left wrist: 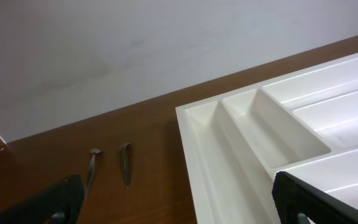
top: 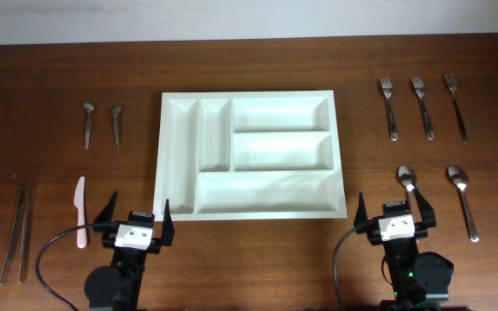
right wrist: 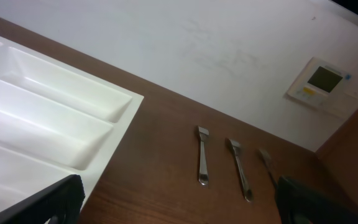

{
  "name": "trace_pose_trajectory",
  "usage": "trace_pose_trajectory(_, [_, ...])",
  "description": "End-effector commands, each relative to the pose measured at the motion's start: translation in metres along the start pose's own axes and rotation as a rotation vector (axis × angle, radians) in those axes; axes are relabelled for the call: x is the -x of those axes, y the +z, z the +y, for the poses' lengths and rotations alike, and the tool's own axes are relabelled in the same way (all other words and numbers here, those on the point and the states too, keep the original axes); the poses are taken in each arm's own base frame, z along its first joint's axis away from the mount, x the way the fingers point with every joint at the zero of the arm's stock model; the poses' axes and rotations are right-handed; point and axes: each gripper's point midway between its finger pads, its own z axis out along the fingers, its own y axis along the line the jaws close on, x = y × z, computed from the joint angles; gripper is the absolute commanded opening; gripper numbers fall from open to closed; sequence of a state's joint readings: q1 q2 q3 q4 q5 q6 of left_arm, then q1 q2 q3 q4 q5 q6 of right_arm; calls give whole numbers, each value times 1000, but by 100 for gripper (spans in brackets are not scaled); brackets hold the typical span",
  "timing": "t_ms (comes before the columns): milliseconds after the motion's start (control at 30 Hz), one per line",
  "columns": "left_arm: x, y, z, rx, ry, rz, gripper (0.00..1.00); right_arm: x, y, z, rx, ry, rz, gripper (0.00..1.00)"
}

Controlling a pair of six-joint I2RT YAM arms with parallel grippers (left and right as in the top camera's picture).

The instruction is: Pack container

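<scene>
From overhead, the container (top: pixel 266 192) lies flat at the middle of the table (top: pixel 59 69), all five compartments bare. The left gripper (top: pixel 138 212) sits at its near left corner and the right gripper (top: pixel 392 207) just beyond its near right corner, both spread wide and holding nothing. A white knife (top: pixel 80 212) lies left of the left gripper.

In the left wrist view, the fingers (left wrist: pixel 48 202) stand wide apart, with the container's far left corner (left wrist: pixel 191 118) ahead and two small spoons (left wrist: pixel 125 163) to its left.

In the right wrist view, the fingers (right wrist: pixel 319 202) are also wide. The container (right wrist: pixel 55 124) is on the left and three forks (right wrist: pixel 202 158) lie far right.
</scene>
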State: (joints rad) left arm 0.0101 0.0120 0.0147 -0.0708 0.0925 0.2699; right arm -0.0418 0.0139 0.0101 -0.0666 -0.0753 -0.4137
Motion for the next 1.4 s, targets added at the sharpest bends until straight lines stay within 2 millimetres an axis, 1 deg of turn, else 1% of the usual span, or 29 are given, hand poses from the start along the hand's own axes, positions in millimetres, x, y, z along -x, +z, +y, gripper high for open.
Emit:
trace_pose_trajectory(0, [-3, 0, 2, 15, 8, 7, 99, -1, 0, 2, 5, 14, 1, 99])
trace_pose_trajectory(967, [-3, 0, 2, 15, 7, 7, 99, -1, 0, 2, 5, 14, 1, 99])
trace_pose_trajectory(1133, [-3, 0, 2, 15, 7, 7, 99, 3, 0, 10, 52, 14, -24, 99])
trace_pose_trajectory(1267, [-3, 0, 2, 15, 7, 7, 99, 4, 0, 11, 56, 15, -26, 99])
trace_pose_trajectory(1367, [-3, 0, 2, 15, 8, 7, 99, 4, 0, 11, 59, 98, -25, 99])
